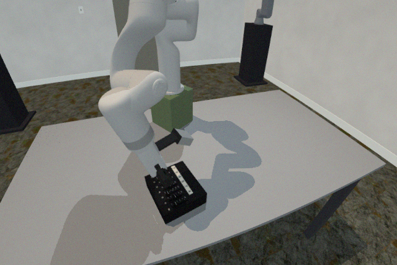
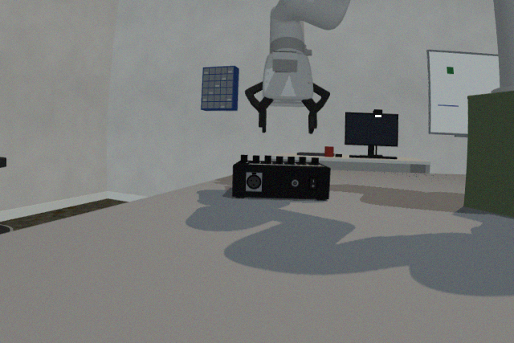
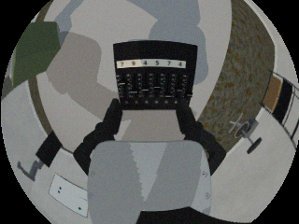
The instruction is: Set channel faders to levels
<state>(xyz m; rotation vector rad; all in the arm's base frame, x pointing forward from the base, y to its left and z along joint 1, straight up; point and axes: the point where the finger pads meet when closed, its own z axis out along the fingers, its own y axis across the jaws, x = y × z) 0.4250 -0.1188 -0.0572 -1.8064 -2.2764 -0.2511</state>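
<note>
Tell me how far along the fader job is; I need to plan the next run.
Nothing looks done yet. The end effector hangs open and empty above the lighting desk, clear of the fader caps. The desk stands upright on the table. All the channel faders remain; the tape strip reads 7 9 4 5 7 4.

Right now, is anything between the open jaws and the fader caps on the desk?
Nothing visible. In the exterior view the gripper hangs open and holds nothing, well above the lighting desk, with only bare air down to the row of fader caps. The wrist view shows the desk panel unobstructed too.
</note>
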